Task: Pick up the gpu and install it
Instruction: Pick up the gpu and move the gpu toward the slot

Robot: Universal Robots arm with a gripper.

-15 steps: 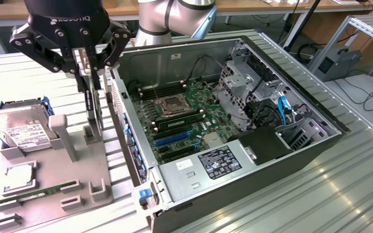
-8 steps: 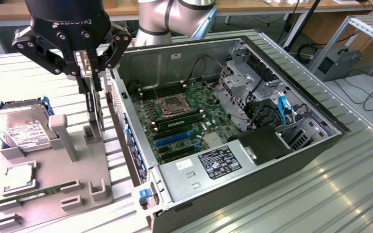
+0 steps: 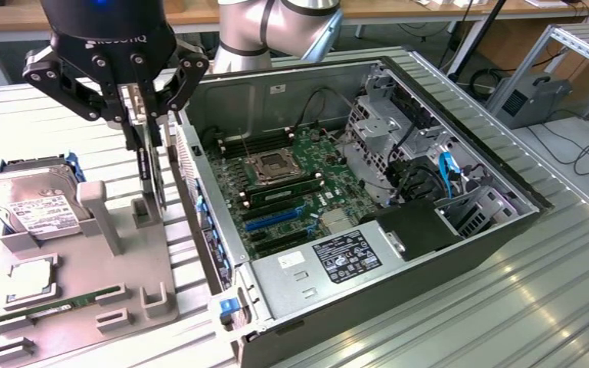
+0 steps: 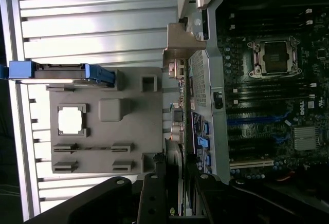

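Exterior view, upper left of frame: the gripper [image 3: 141, 115] is clamped on the gpu [image 3: 151, 172]. The card hangs edge-on over the grey holder [image 3: 80, 299], just beside the open computer case [image 3: 459, 253]. The wrist view looks along the card to its silver bracket [image 4: 180, 49], with the hard drive [image 4: 61, 71] standing edge-on in the holder.

A hard drive [image 3: 31, 201] is seen propped at the holder's [image 3: 90, 268] end, a RAM stick [image 3: 34, 310] and CPU [image 3: 31, 277] laid on it; the case [image 3: 448, 268] is left open alongside.
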